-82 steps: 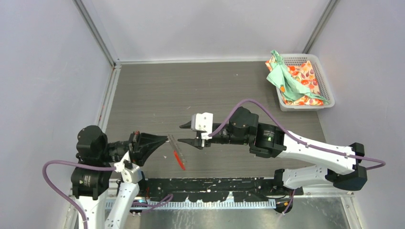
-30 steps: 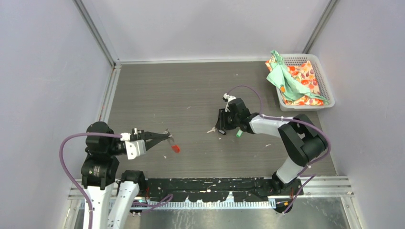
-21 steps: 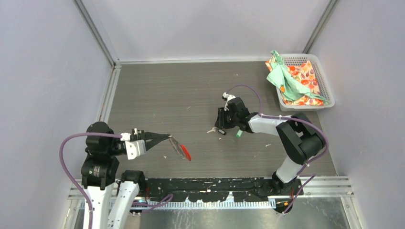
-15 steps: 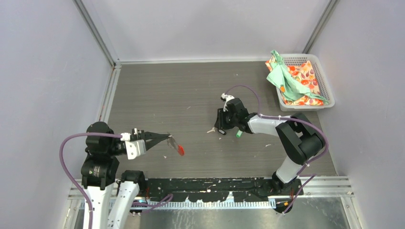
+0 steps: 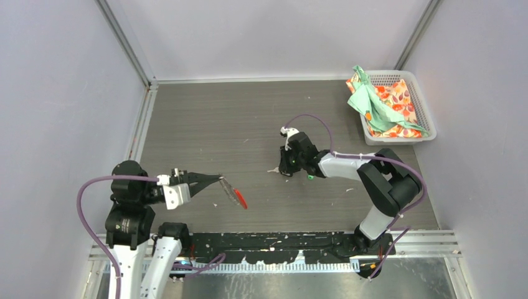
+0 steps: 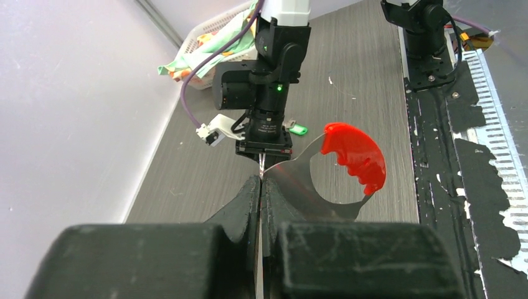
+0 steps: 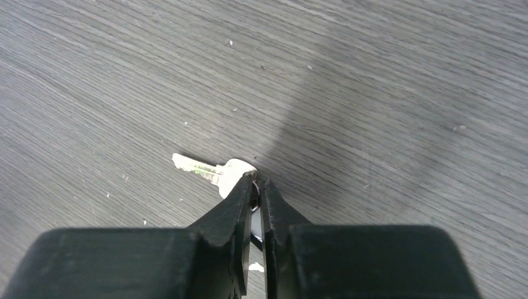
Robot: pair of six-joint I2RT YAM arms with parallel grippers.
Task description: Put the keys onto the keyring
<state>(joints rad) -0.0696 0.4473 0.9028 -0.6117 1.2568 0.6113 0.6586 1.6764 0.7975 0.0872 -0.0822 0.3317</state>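
Observation:
My left gripper (image 5: 219,179) is shut on the keyring (image 5: 231,190), a grey metal loop whose red tab (image 5: 241,201) hangs off to the right above the table. In the left wrist view the keyring (image 6: 299,187) juts from the closed jaws (image 6: 260,184). My right gripper (image 5: 283,169) is down at the table's middle. Its jaws (image 7: 256,187) are pinched on the head and small ring of a silver key (image 7: 215,171) lying flat. A bright-green tag (image 5: 309,177) lies just right of that gripper, its key hidden.
A white basket (image 5: 424,118) holding green and floral cloths (image 5: 373,103) stands at the back right. Small white specks dot the grey tabletop. A black strip runs along the near edge (image 5: 280,243).
The right gripper's jaws have narrowed onto the silver key and the wrist has shifted slightly left. The keyring has swung a little under the still left gripper.

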